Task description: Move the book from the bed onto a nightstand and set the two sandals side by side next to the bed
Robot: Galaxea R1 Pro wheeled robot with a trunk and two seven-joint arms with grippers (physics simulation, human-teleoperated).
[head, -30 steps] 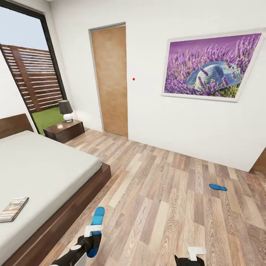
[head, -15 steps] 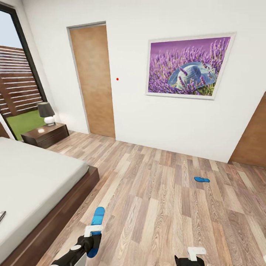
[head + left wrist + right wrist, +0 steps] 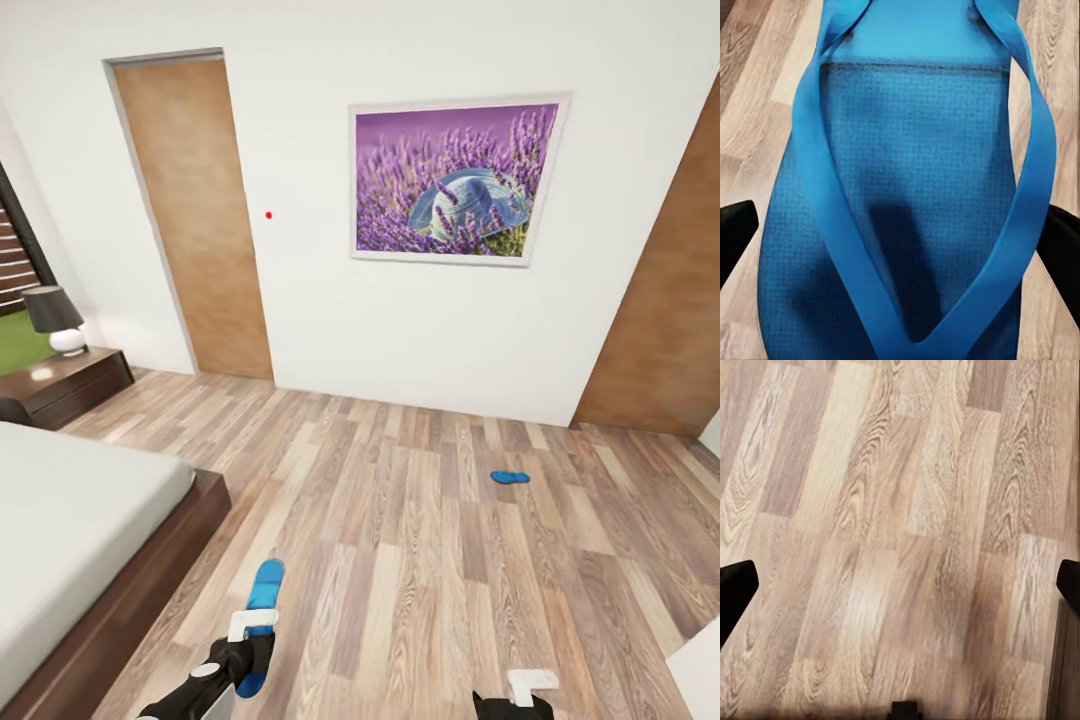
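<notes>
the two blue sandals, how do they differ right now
The held sandal is off the floor, clamped in the left gripper near the bed; the far sandal lies flat on the wood floor out toward the wall. The held sandal points away from the robot; the far sandal lies crosswise. Both are bright blue.

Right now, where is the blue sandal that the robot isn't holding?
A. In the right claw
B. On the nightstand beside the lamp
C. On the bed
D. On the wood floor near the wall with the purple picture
D. The loose blue sandal lies on the wood floor in front of the wall with the lavender picture, far from the bed; the left claw grips the other sandal.
</notes>
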